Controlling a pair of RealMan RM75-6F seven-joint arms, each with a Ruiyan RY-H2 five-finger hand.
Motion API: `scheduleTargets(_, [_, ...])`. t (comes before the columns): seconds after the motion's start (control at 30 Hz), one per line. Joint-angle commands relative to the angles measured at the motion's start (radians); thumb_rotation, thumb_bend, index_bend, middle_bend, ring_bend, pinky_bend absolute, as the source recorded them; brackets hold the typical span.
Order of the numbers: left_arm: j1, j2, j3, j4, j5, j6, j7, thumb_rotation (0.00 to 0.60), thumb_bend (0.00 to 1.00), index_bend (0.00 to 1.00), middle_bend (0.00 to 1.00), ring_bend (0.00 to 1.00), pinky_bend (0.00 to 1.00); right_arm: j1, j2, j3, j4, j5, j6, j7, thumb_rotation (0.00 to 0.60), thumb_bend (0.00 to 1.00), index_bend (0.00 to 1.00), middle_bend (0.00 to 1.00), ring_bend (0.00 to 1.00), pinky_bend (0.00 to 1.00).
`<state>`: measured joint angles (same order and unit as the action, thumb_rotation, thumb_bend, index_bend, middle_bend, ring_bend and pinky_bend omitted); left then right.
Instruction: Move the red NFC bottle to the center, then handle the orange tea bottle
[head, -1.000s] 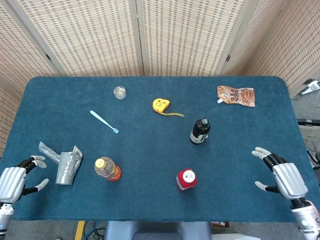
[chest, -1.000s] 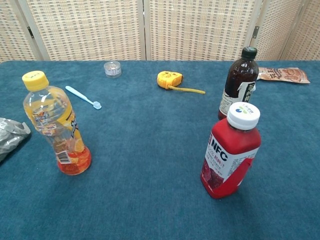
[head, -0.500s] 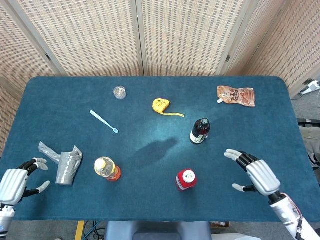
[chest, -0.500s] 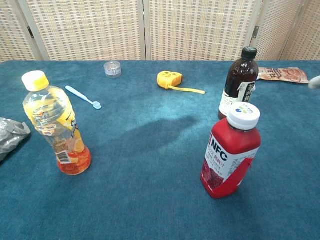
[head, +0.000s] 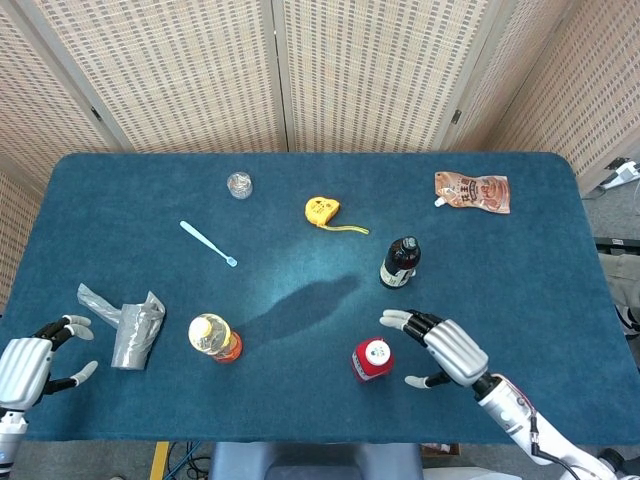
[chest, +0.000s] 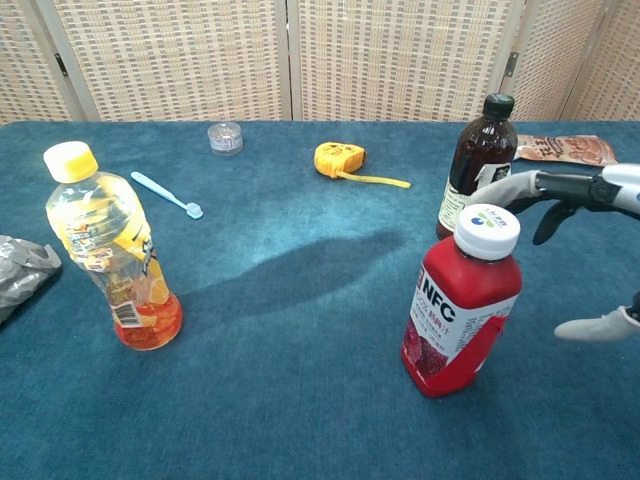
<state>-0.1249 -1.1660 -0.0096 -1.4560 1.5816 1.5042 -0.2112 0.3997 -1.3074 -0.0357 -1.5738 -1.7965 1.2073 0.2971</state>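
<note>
The red NFC bottle (head: 371, 360) (chest: 459, 302) stands upright with a white cap near the table's front, right of middle. My right hand (head: 443, 347) (chest: 590, 230) is just to its right with fingers spread, close to the bottle but apart from it. The orange tea bottle (head: 213, 337) (chest: 108, 245), yellow-capped, stands upright at the front left. My left hand (head: 30, 359) hovers at the front left edge, fingers apart and holding nothing; the chest view does not show it.
A dark bottle (head: 399, 262) (chest: 476, 165) stands just behind the red one. A crumpled grey bag (head: 128, 324), a blue toothbrush (head: 208, 243), a small clear jar (head: 239, 184), a yellow tape measure (head: 322, 211) and a brown pouch (head: 473, 190) lie around the blue table (head: 300, 390).
My right hand has swept left from the table's right edge to just beside the red NFC bottle. The left hand and both bottles stayed put.
</note>
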Motion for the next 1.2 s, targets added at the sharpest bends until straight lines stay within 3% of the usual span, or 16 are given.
scheduleTargets(0.03, [0.001, 0.001, 0.000, -0.001, 0.001, 0.002, -0.002, 0.600, 0.17, 0.46, 0.34, 0.40, 0.66, 0.016, -0.017, 0.001, 0.004, 0.004, -0.013, 0.003, 0.600, 0.01, 0.18, 0.16, 0.15, 0.32])
scheduleTargets(0.33, [0.001, 0.005, 0.000, -0.002, -0.001, 0.000, -0.011, 0.600, 0.17, 0.46, 0.34, 0.40, 0.66, 0.072, -0.072, -0.004, 0.051, 0.016, -0.052, 0.085, 0.600, 0.01, 0.18, 0.22, 0.16, 0.32])
scheduleTargets(0.43, [0.001, 0.006, -0.001, -0.002, -0.002, 0.000, -0.014, 0.600, 0.17, 0.46, 0.34, 0.40, 0.66, 0.083, -0.098, 0.001, 0.079, 0.024, -0.048, 0.106, 0.600, 0.01, 0.19, 0.27, 0.20, 0.36])
scheduleTargets(0.53, [0.001, 0.007, -0.001, -0.002, -0.002, 0.000, -0.019, 0.600, 0.17, 0.46, 0.34, 0.40, 0.66, 0.092, -0.127, 0.006, 0.116, 0.031, -0.040, 0.136, 0.600, 0.01, 0.25, 0.36, 0.29, 0.40])
scheduleTargets(0.7, [0.002, 0.009, -0.002, -0.002, -0.004, 0.000, -0.022, 0.600, 0.17, 0.46, 0.34, 0.40, 0.66, 0.106, -0.171, 0.013, 0.174, 0.044, -0.031, 0.173, 0.600, 0.02, 0.45, 0.53, 0.48, 0.53])
scheduleTargets(0.8, [0.003, 0.010, -0.002, -0.002, -0.005, 0.001, -0.023, 0.600, 0.17, 0.46, 0.34, 0.40, 0.66, 0.113, -0.190, 0.020, 0.197, 0.053, -0.022, 0.180, 0.600, 0.02, 0.51, 0.58, 0.53, 0.59])
scheduleTargets(1.2, [0.005, 0.012, -0.003, -0.005, -0.003, 0.005, -0.021, 0.600, 0.17, 0.46, 0.34, 0.40, 0.66, 0.158, -0.231, 0.083, 0.223, 0.100, -0.002, 0.198, 0.600, 0.02, 0.52, 0.60, 0.55, 0.61])
